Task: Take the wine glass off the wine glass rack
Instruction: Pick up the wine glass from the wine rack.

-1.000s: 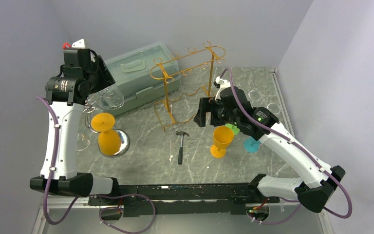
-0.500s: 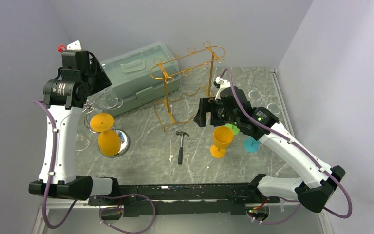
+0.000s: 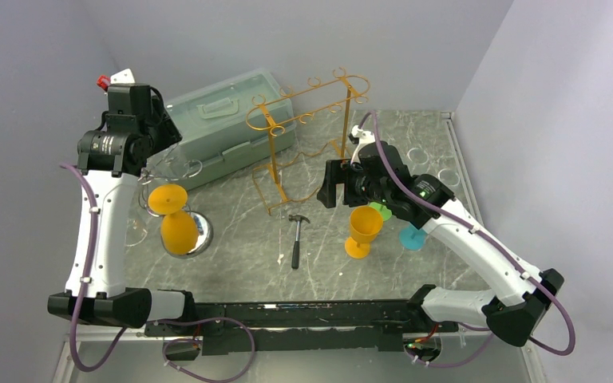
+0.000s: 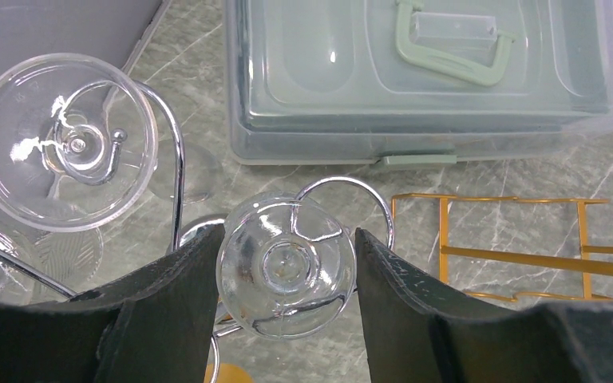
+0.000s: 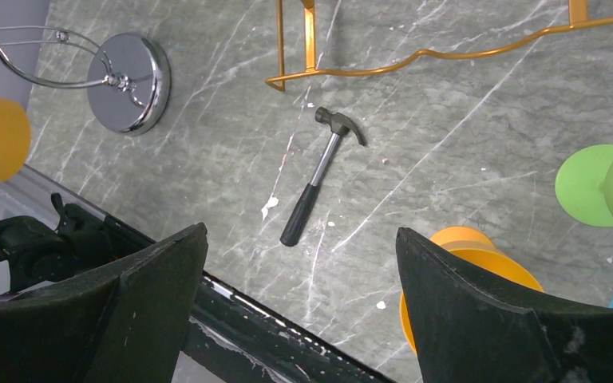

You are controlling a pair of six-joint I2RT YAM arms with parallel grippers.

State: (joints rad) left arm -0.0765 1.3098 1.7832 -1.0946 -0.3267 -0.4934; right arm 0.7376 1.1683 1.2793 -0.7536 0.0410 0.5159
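Observation:
My left gripper [image 4: 287, 239] is shut on the bowl of a clear wine glass [image 4: 286, 267], one finger on each side of it. The glass sits right above a wire loop of the chrome wine glass rack [image 4: 180, 163]; I cannot tell whether they touch. A second clear glass [image 4: 64, 140] hangs on the rack to the left. In the top view the left gripper [image 3: 156, 148] is high at the back left with the held glass [image 3: 172, 167]. An orange glass [image 3: 174, 219] hangs upside down over the rack's base [image 3: 199, 231]. My right gripper [image 5: 301, 231] is open and empty.
A pale green plastic box [image 3: 223, 120] lies behind the chrome rack. An empty gold wire rack [image 3: 303, 120] stands mid-table. A hammer [image 3: 296, 239] lies in front of it. An orange goblet [image 3: 363, 227], a green glass [image 3: 381, 210] and a teal glass [image 3: 412, 235] stand under the right arm.
My left gripper has shifted a little to the left and front with the clear glass in it. The right arm has not moved.

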